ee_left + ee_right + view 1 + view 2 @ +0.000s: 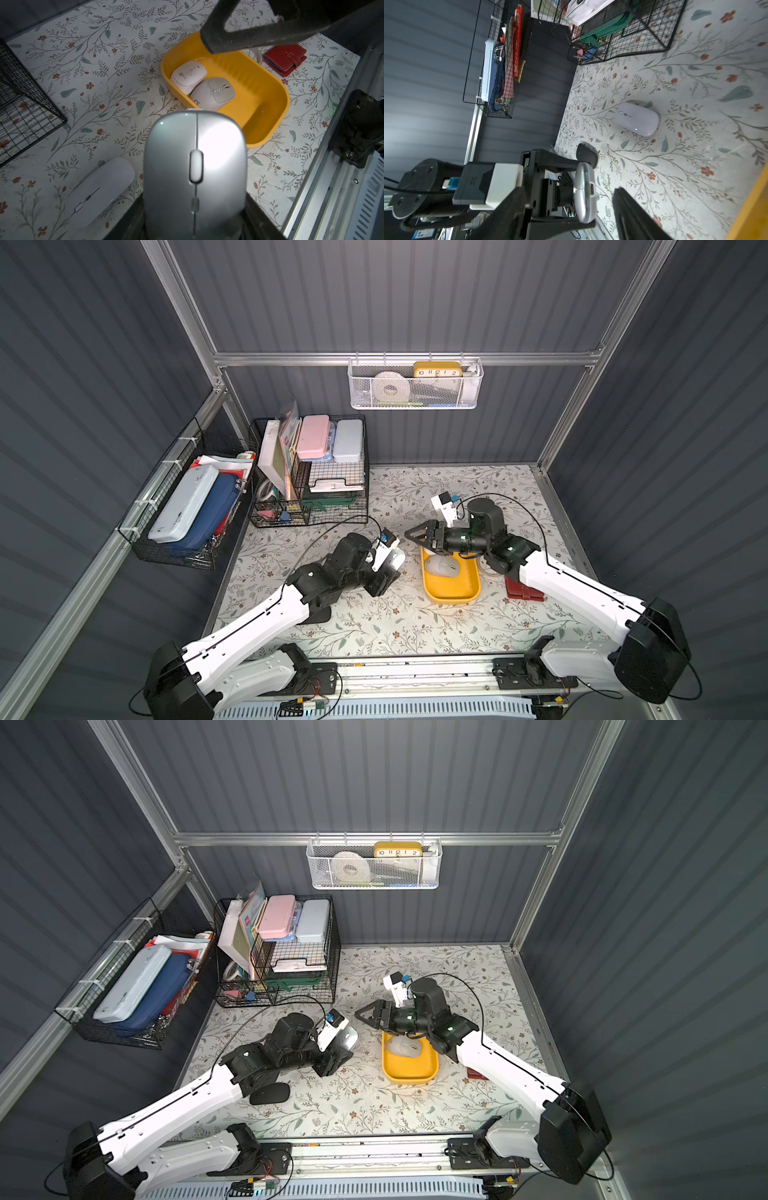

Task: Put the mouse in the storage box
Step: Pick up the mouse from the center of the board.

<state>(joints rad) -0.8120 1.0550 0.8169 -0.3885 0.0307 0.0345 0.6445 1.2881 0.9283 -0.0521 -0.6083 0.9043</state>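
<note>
Silver mouse (195,166) clamped in left gripper (388,570); right gripper (410,533) part-spread, empty. Carry toward 3 o'clock, clear yellow storage box (453,590) rim, release over bare 6 o'clock end.

- Storage box (455,591): near half bare. Far half taken by a pink-white mouse (188,75) and a beige mouse (212,93), side by side.
- Right gripper (409,532) hangs over the box's far end, jaws apart and empty, barring entry from above there.
- Left gripper (195,212), clamped on the silver mouse (195,158), sits just left of the box. The strip between them is bare.
- White mouse (637,118) lies near the left gripper, toward the black wire rack (309,481). Black mouse (270,1093) lies under the left arm.
- Red wallet (523,591) lies just right of the box.
- Mat (415,626) is bare between the arms at the near edge.
</note>
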